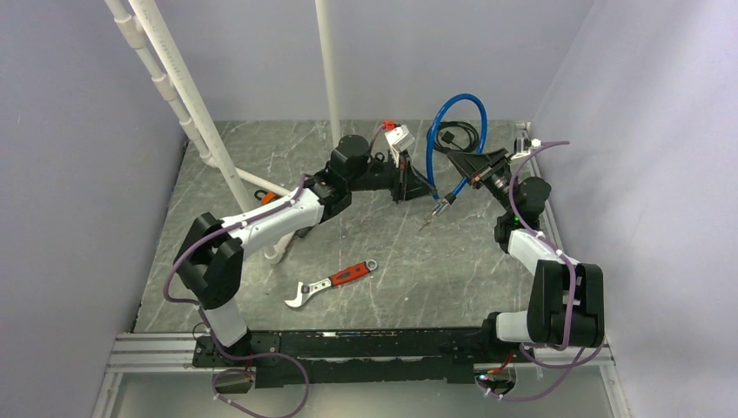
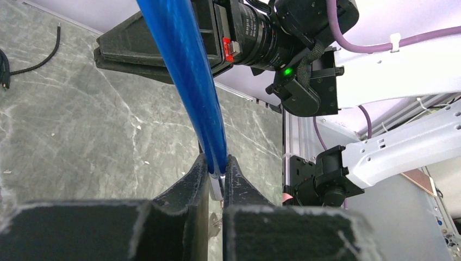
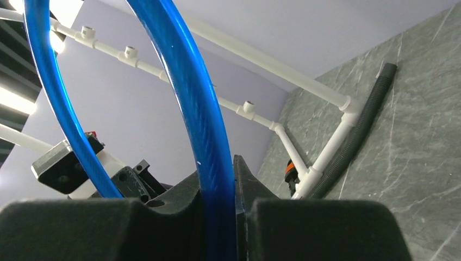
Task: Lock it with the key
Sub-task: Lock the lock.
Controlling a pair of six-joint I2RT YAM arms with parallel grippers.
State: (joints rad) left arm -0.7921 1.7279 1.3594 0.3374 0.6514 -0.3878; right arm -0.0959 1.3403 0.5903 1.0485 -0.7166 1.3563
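A blue cable lock (image 1: 459,99) stands as a loop above the far middle of the table, held by both grippers. My left gripper (image 1: 432,193) is shut on one end of the cable (image 2: 187,70), where a short silver tip (image 2: 216,187) sits between the fingers. My right gripper (image 1: 470,164) is shut on the other strand of the cable (image 3: 202,109), higher up. The cable's free end (image 1: 443,204) hangs dark below it. A small metal piece (image 1: 427,224) hangs or lies just under that end; I cannot tell whether it is the key.
A red-handled wrench (image 1: 335,280) lies at the table's middle front. A white pipe frame (image 1: 187,96) with a black ribbed hose (image 3: 353,136) stands at the far left. A black cord (image 1: 457,135) lies at the back.
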